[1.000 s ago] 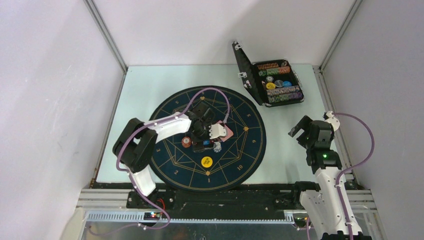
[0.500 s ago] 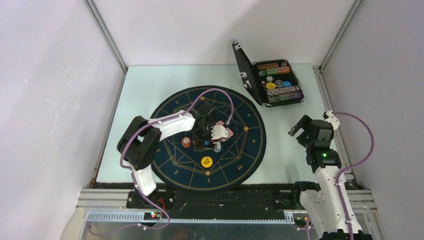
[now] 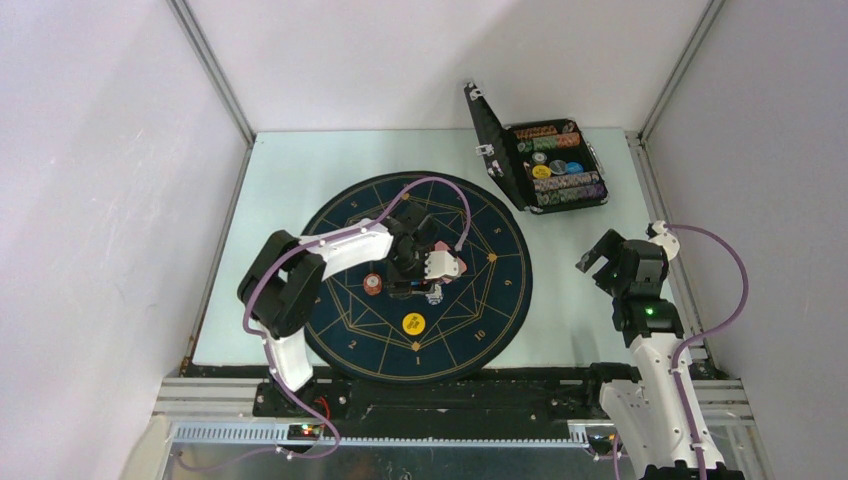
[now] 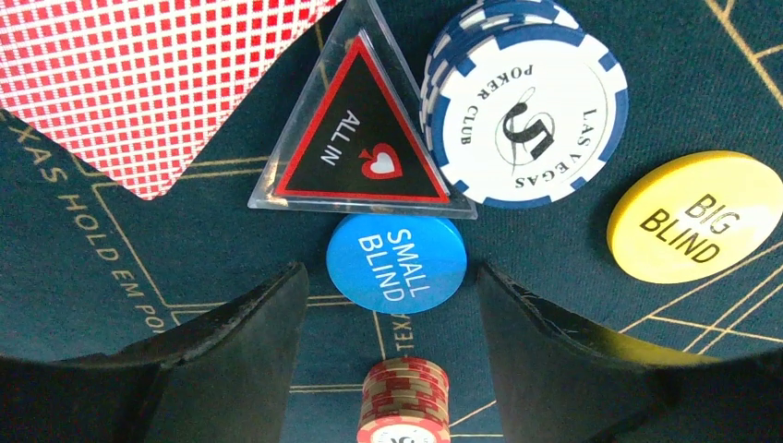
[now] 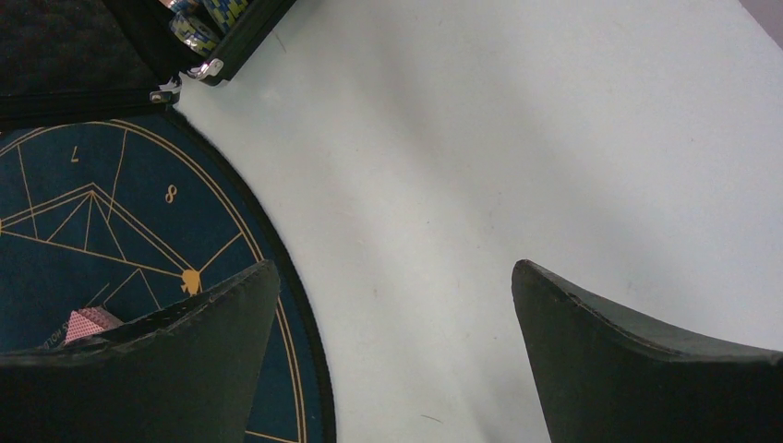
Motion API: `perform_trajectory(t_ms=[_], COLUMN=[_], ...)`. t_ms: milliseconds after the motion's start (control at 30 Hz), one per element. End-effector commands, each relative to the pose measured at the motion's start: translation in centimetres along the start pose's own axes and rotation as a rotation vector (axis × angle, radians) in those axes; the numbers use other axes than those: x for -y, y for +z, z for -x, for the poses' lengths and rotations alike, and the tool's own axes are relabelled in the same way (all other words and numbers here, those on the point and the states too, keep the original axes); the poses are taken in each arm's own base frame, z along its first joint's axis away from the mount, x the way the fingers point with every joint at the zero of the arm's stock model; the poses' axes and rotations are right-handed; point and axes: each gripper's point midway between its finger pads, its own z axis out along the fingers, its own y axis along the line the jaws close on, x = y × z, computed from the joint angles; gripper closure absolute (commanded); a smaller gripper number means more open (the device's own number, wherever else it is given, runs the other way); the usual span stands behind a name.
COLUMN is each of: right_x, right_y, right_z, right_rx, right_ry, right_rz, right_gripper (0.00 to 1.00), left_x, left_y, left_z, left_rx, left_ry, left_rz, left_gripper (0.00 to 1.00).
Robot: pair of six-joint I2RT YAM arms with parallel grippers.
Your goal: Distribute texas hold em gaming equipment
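We find the left end effector [image 4: 389, 269] part-open, empty, astride the blue disc [image 4: 397, 263] at the centre of the mat [image 3: 340, 220], so we should close squarely on its rim, clear of the triangular marker [image 4: 355, 138] just beside; right end effector [image 5: 392, 266] wide open, empty, by the right edge of the worktop [image 5: 554, 138].

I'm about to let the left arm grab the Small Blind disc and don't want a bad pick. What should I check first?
1. Small Blind disc centred in left tool: ok.
2. Fingers gripping it: not ok, gaps both sides.
3. All In marker clear of that disc: not ok, edges meet.
4. Big Blind disc outside the fingers: ok.
5. Right tool open, over bare table: ok.
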Motion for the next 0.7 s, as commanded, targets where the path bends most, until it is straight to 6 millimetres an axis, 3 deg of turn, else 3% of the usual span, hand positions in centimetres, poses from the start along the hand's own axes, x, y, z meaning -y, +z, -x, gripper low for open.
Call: perform_trajectory(t_ms=[0,400,533,667], right_x=[-1.5,-1.4,-1.3,-1.2], right_y=[-0.7,-1.2,-1.8,-2.4], right_z=[2.4,2.3,2.3,2.4], right_rx=[0.064,0.067,0.073,0.085], right_ry=[0.013,-0.003,-0.003,-0.003], right_rz=[0.047,0.059,0.062,0.072], right_gripper=[0.0,0.0,0.0,0.0], left_x=[-2.0,-1.8,-1.8,-3.4], left_y=[-0.2,-1.1,-2.5,-5.3], left_z=[1.5,-0.1,-0.2,0.2], left_rx=[0.042,-0.003,0.037,0.125], left_ry=[0.051,0.062,0.049,-0.017], left_rz=[0.062,0.111,0.138,0.196], left_gripper=[0.3,0.6,0.64,0.67])
